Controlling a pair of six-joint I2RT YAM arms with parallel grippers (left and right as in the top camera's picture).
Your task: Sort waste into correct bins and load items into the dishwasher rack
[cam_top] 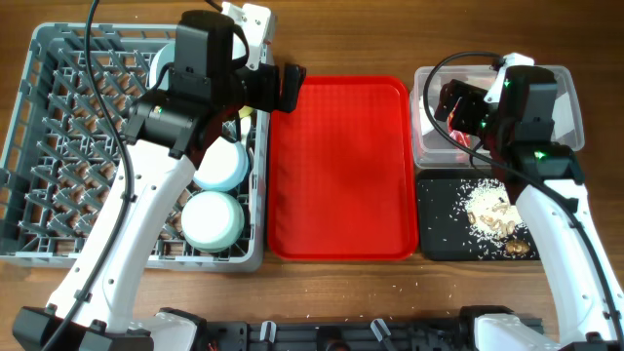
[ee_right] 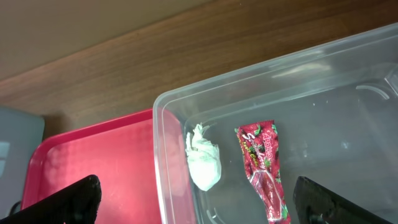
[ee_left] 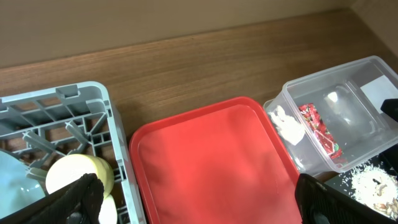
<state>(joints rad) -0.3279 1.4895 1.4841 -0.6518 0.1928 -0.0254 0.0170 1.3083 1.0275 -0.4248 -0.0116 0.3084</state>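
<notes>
**A:** Right gripper [cam_top: 456, 107] hangs over the clear tub [cam_top: 568, 83] at the upper right of the overhead frame, jaws spread wide and holding nothing. Below it on the tub floor are the red wrapper [ee_right: 264, 168] and, just beside it, the white tissue [ee_right: 204, 163].

**B:** The waste looks sorted, then. The rice scraps [cam_top: 487, 210] are in the black tray [cam_top: 439, 234], lower right. I'd say the move now is pulling out cleanly, with no need to rise before swinging anywhere, because the tub's near wall sits well below those fingers.

**A:** Agreed, a sideways exit would pass clear above the tub. Left gripper [cam_top: 285, 88] sits at top centre, between the dishwasher rack [cam_top: 58, 117] and the red tray [cam_top: 341, 166], jaws also wide and empty.

**B:** The yellow cup [ee_left: 78, 175] is in the rack's corner, right under one left finger. That's no snag, the finger is already high above it.

**A:** Further down the rack's right side are the light blue bowl [cam_top: 222, 166] and the mint green bowl [cam_top: 213, 219], one after the other. There's a sliver of the plate [ee_left: 12, 180] at the lower left of the left wrist view.

**B:** Fork and spoon?

**A:** Can't find them, the left arm covers much of the rack. The red tray shows bare. A few stray grains lie on the table along the bottom edge.
</notes>
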